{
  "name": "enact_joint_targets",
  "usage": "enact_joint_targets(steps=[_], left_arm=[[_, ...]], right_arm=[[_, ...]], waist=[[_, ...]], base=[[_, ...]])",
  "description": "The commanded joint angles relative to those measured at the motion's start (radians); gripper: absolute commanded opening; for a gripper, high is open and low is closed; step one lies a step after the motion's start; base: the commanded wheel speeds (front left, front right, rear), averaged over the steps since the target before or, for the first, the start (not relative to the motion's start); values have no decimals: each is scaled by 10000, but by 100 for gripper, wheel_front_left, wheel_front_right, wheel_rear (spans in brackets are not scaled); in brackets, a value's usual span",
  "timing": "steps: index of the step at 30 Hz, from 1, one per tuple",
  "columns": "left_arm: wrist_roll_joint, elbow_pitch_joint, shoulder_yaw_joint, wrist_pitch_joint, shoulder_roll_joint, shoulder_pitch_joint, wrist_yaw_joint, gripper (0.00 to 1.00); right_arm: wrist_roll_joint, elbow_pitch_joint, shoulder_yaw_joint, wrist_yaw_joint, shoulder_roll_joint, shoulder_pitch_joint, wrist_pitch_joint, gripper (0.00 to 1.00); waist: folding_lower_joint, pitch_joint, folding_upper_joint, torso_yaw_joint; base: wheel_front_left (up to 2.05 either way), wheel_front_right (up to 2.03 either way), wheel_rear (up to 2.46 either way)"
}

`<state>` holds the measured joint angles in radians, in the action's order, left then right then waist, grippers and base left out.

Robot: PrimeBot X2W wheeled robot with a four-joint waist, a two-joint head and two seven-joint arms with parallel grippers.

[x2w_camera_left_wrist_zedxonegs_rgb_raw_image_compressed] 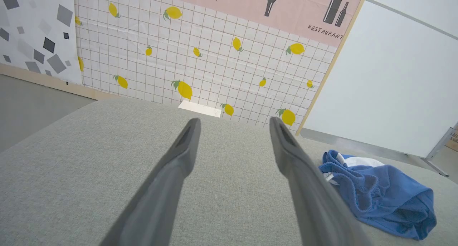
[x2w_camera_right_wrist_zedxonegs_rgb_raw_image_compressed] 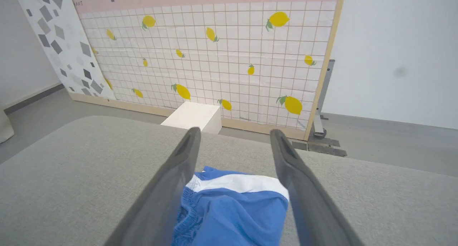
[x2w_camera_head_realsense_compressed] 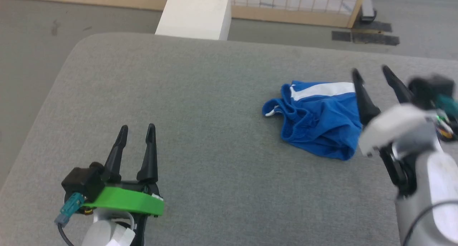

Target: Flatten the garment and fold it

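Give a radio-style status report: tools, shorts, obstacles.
Left tool open, empty, apart. Right tool open, by crumpled shorts. White block beyond gray pad, not obstructing.

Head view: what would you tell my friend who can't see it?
Crumpled blue shorts with a white stripe lie on a grey padded table, and the right tool stands open at their right edge. The left tool, also open, is apart at the lower left, holding nothing.

Bright blue garment [x2w_camera_head_realsense_compressed: 318, 128] with a white stripe at right of frame, pale grey woven surface [x2w_camera_head_realsense_compressed: 214, 96], left hand [x2w_camera_head_realsense_compressed: 137, 126] black-fingered on a lime green bracket, backdrop panel [x2w_camera_left_wrist_zedxonegs_rgb_raw_image_compressed: 214, 60] white grid dotted with yellow lemons, pink band [x2w_camera_left_wrist_zedxonegs_rgb_raw_image_compressed: 232, 6] up top with black bottles.
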<state>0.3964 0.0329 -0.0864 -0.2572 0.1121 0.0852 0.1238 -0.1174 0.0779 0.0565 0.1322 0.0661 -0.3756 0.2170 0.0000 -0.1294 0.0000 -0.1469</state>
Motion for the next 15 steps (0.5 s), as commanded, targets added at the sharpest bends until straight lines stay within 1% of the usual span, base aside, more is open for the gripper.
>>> enact_joint_targets(steps=[1, 5, 7, 11, 15], left_arm=[[-111, 24, 56, -45, -75, -196, 69, 100], [-263, 62, 155, -45, -145, -406, 69, 100], [-329, 87, 198, -45, -185, -464, 69, 100], [-421, 202, 204, -45, -269, -523, 69, 100], [-471, 416, 202, -45, -332, -595, 69, 100]], right_arm=[[-102, -195, 176, -15, -59, 489, -574, 100], [-189, -532, 449, -15, -131, 1589, -2127, 100], [-176, -607, 462, -15, -146, 2132, -2722, 100], [-202, -555, 442, -15, -154, 2968, -3717, 100], [-61, -465, 358, -15, -156, 3536, -4319, 100]], waist=[[0, 341, 0, 328], [0, 581, 0, 539], [0, 680, 0, 615], [0, 875, 0, 752], [0, 1132, 0, 890]], base=[[0, 0, 0], [0, 0, 0], [0, 0, 0], [0, 0, 0], [0, 0, 0]])
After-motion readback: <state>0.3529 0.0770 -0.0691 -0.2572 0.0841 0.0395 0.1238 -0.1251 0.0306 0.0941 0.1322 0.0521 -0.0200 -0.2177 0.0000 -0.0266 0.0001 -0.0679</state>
